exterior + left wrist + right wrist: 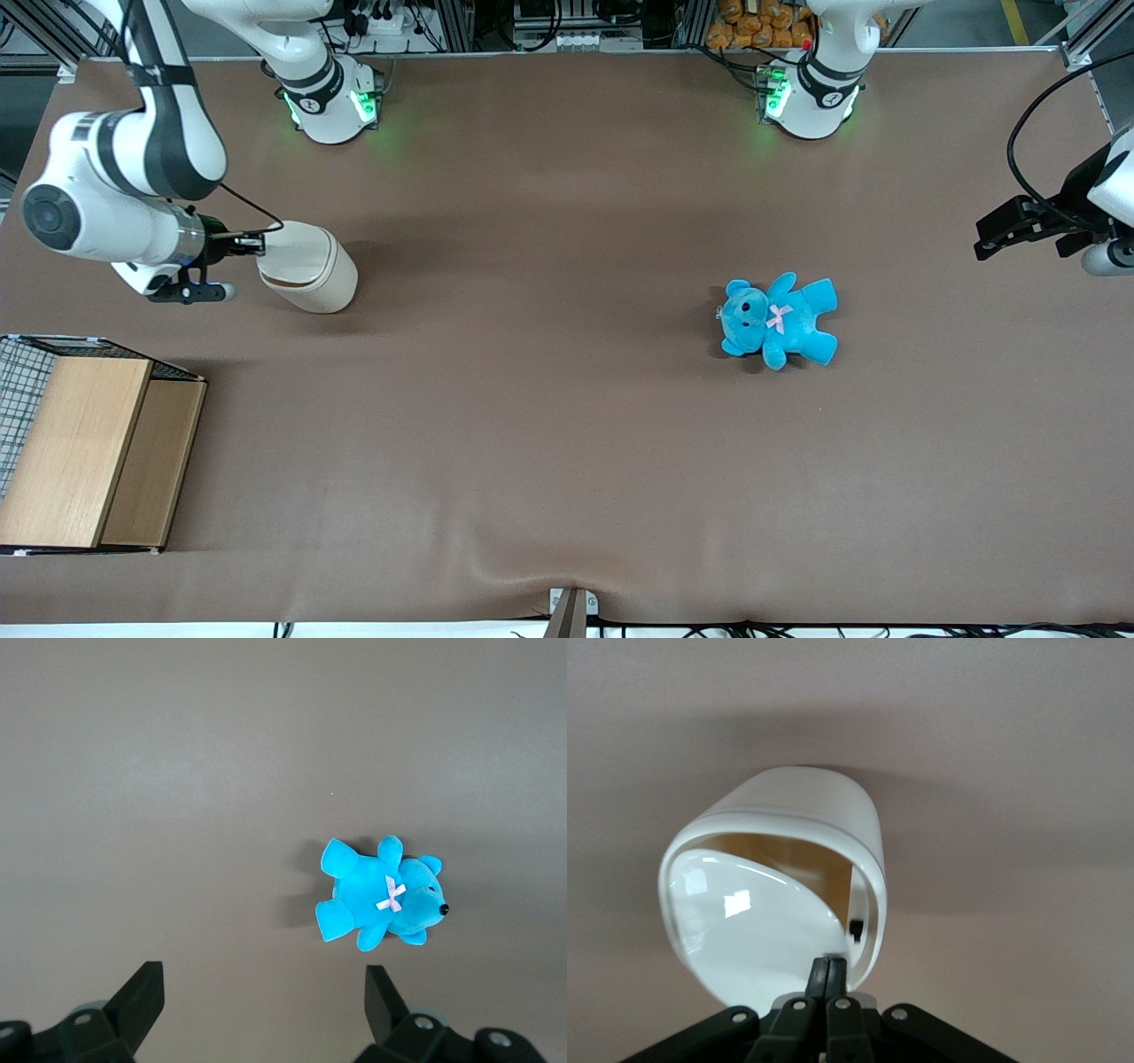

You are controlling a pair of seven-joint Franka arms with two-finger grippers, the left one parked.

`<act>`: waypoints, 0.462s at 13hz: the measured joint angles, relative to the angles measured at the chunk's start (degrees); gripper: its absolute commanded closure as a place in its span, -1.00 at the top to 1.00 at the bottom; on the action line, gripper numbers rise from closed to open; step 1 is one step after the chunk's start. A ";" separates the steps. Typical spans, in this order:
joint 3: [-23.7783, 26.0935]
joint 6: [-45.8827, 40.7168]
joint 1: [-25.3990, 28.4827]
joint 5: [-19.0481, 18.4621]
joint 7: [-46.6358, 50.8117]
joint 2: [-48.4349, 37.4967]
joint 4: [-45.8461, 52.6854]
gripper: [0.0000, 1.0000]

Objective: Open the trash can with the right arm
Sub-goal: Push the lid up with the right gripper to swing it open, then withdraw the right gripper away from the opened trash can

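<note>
A blue teddy bear with a pink bow is lying on its back at mid-height of the frame, toward the parked arm's end of the brown table. A wooden box is sitting low in the frame against a wire-mesh basket, nearer the front camera than the gripper.

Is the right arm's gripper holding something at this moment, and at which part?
The gripper holds nothing. Its jaws are shut together and press at the edge of the flip lid of the small cream-white plastic trash can.
</note>
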 measured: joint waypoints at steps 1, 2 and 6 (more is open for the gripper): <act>0.09 -2.70 0.02 0.02 0.76 -0.02 2.22 0.89; 0.30 -5.31 0.12 0.03 2.00 -0.03 4.56 1.00; 0.77 -14.72 1.28 0.03 4.87 -0.06 14.44 1.00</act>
